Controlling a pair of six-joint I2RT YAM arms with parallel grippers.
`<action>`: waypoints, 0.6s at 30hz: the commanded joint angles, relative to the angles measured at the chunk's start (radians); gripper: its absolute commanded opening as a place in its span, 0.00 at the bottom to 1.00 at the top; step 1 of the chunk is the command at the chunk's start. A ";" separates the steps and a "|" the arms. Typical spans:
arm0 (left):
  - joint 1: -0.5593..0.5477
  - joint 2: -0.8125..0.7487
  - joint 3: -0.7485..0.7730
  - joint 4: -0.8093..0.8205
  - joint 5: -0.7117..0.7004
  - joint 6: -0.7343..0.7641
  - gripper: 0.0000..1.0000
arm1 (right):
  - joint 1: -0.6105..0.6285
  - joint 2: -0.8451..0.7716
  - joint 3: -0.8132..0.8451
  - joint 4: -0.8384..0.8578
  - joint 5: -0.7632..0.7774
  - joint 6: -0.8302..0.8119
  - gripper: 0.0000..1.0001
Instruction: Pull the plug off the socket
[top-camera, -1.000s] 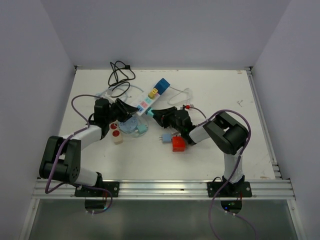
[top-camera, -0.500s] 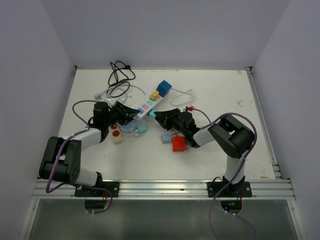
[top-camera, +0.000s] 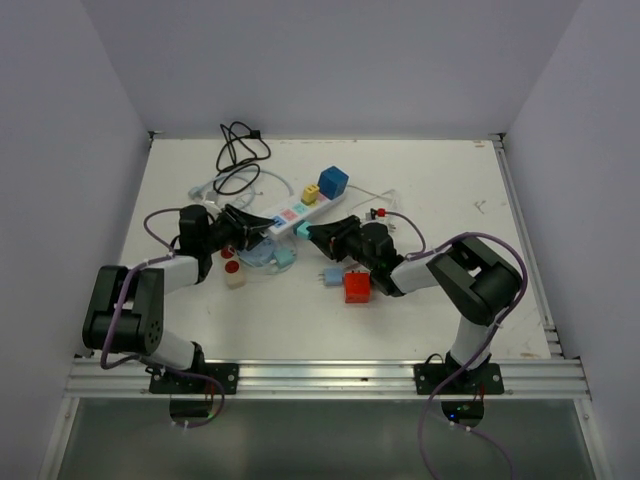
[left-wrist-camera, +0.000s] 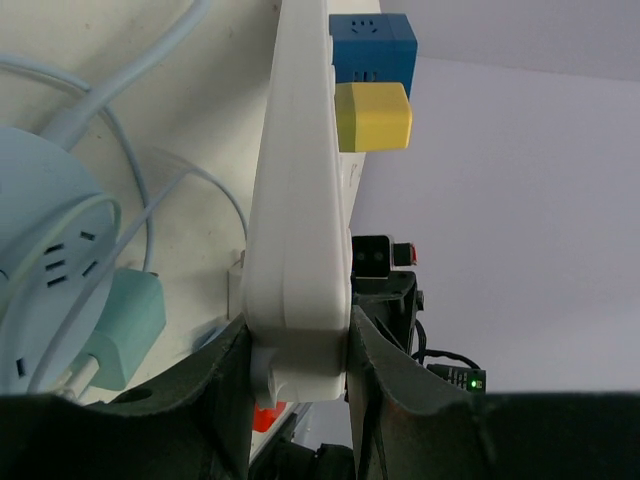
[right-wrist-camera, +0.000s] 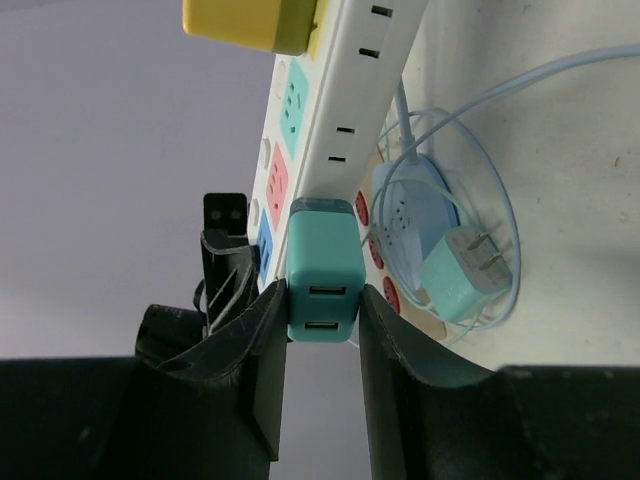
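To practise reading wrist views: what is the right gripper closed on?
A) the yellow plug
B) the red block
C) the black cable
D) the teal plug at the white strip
D: in the right wrist view the right gripper squeezes the teal plug from both sides, at the white strip.

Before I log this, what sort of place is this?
Probably a lab robot test cell: a white table boxed in by plain walls, an aluminium rail along its near edge, and a power strip.
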 joint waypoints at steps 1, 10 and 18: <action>0.086 0.024 0.009 0.117 -0.144 0.008 0.00 | -0.050 -0.069 0.021 0.055 0.042 -0.141 0.00; 0.088 0.058 0.012 0.151 -0.168 -0.040 0.00 | -0.032 -0.042 0.006 -0.071 -0.026 -0.224 0.00; 0.088 0.035 0.056 0.091 -0.196 -0.001 0.00 | -0.030 -0.037 0.003 -0.123 -0.078 -0.264 0.00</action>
